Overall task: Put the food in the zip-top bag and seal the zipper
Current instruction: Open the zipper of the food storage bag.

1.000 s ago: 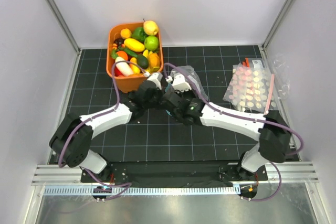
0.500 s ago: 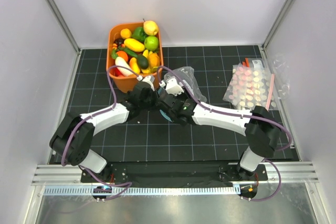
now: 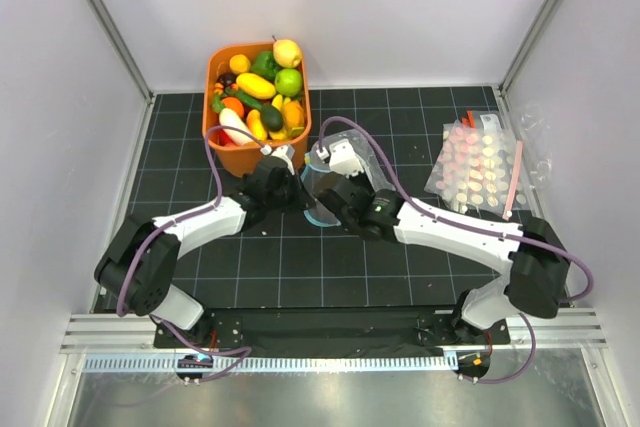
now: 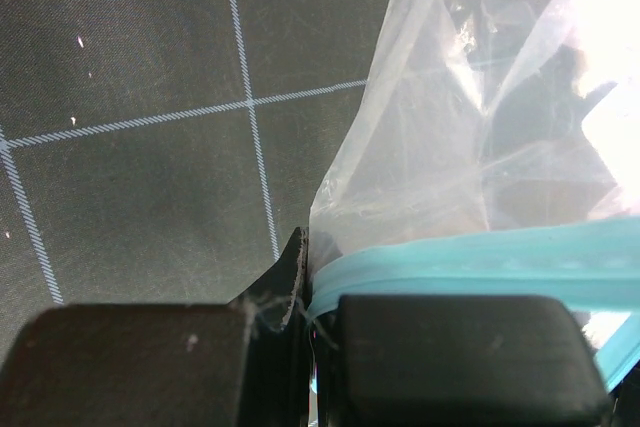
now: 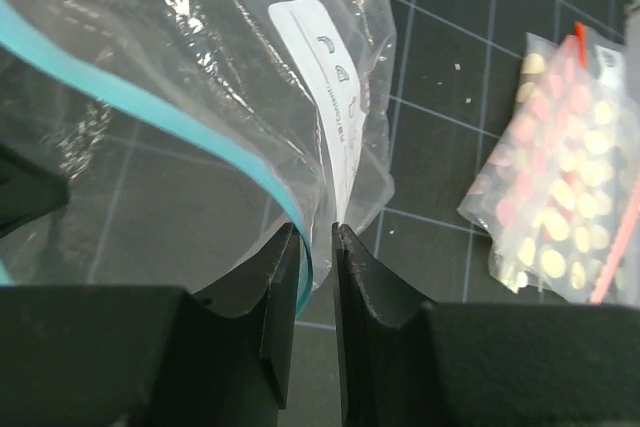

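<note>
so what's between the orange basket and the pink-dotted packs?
Top view: the zip-top bag, pinched at its zipper by the left gripper, with the right gripper not yet closed on it; otherwise bare black mat.

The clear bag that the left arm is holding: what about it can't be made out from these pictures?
Contents of the zip-top bag: in the top view the right arm covers much of it; in the left wrist view glare washes it out.
Whether the zipper is open or sealed: each wrist view shows only a short stretch, cut off by the frame edges.
Print on the white label: right wrist view, too small.
</note>
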Available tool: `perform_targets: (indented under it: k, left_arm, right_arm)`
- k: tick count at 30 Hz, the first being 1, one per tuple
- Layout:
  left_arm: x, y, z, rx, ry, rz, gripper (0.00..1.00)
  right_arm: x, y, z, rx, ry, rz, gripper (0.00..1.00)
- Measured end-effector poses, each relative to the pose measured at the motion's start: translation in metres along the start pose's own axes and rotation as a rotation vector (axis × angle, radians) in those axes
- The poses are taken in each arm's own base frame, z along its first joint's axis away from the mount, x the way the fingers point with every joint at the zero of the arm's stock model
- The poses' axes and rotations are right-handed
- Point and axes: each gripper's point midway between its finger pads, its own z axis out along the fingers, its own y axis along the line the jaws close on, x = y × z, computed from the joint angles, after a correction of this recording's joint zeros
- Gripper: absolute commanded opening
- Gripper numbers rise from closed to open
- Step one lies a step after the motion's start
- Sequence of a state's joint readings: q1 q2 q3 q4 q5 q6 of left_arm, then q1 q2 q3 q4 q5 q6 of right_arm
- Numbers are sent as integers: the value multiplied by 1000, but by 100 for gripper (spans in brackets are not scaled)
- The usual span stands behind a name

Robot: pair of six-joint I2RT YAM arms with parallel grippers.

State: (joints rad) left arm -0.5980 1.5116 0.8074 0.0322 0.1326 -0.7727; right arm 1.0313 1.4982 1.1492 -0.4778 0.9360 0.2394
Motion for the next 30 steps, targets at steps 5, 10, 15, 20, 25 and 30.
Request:
perform_targets:
  k: [5,10,15,20,25,30]
  left_arm:
    - [-1,-1,-1,3,-3,4,0]
    - [-3,-5,-4,15,-12,13,0]
    - [-3,-6,-5,17,-14,24,0]
    - [0,-9,-5,23,-8,35,0]
    - [1,-12,-4,19,-16,50,0]
    - [2,-16,-4,16,-18,67,0]
  right_arm:
    - [-3,3,-16,-124,-11,58,11]
    - [-15,2,-26,-178,-41,115,1]
    - [-13,13,-30,-242,-27,126,1]
    - [-8,21,-38,-317,6,136,3]
    - [-5,18,-43,-324,28,132,6]
    - [-14,6,-53,-334,-3,164,19]
